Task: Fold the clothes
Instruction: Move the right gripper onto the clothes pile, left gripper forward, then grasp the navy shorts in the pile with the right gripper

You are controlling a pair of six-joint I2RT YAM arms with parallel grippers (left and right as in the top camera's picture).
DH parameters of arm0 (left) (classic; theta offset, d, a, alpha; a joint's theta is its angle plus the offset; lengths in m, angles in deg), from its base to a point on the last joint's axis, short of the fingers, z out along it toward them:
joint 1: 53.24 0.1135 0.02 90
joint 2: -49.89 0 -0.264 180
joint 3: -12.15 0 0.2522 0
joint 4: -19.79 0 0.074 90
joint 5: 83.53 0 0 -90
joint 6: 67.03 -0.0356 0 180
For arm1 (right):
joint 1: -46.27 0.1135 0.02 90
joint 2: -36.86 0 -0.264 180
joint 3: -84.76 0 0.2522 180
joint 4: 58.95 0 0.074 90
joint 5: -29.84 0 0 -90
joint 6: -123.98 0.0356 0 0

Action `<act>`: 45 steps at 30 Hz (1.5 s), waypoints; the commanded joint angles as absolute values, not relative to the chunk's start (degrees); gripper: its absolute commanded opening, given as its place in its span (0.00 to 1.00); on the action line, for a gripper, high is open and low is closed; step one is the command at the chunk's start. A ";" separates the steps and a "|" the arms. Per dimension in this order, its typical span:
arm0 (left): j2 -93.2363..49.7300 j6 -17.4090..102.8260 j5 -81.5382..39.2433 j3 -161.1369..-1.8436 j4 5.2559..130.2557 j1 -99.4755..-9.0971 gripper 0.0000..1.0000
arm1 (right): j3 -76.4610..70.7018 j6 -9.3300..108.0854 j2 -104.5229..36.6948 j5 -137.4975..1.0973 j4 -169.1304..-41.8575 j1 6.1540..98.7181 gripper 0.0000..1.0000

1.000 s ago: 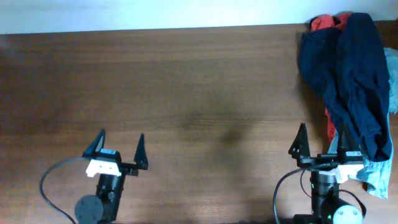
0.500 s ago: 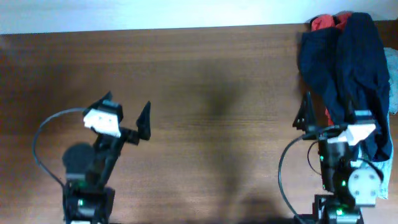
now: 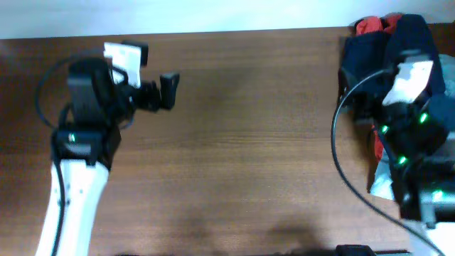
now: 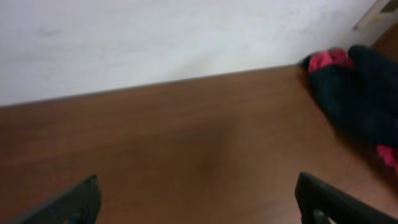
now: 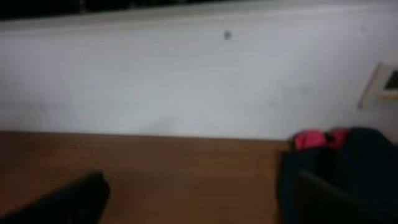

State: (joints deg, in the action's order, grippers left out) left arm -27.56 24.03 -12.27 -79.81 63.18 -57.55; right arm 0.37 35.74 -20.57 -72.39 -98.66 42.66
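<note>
The navy shorts (image 3: 362, 67) lay heaped at the table's (image 3: 249, 156) far right corner, over a red garment (image 3: 368, 26). The left gripper (image 4: 198, 183) and right gripper (image 5: 199, 190) both stood wide open, holding nothing; the right seemed, through blur, to hang by the heap. A careless pinch there could catch the red cloth too and drag both out.
</note>
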 commanded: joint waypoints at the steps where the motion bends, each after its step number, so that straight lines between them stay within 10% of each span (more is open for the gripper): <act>1: -31.91 23.22 -14.20 -88.86 67.13 -57.20 0.99 | -9.91 31.43 -26.17 -73.54 -104.74 42.48 0.99; 24: -43.56 17.10 -27.22 -112.40 86.19 -57.31 0.99 | -26.06 28.11 -40.09 -75.49 -124.50 42.50 1.00; 45: -57.13 25.30 -10.18 -112.46 80.07 -67.59 0.99 | -34.45 31.48 -55.85 -52.80 -104.83 37.63 0.98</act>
State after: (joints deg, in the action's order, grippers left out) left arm -55.14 24.56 -12.05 -111.50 79.74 -66.03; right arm -33.95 30.86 -51.30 -56.69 -105.02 40.16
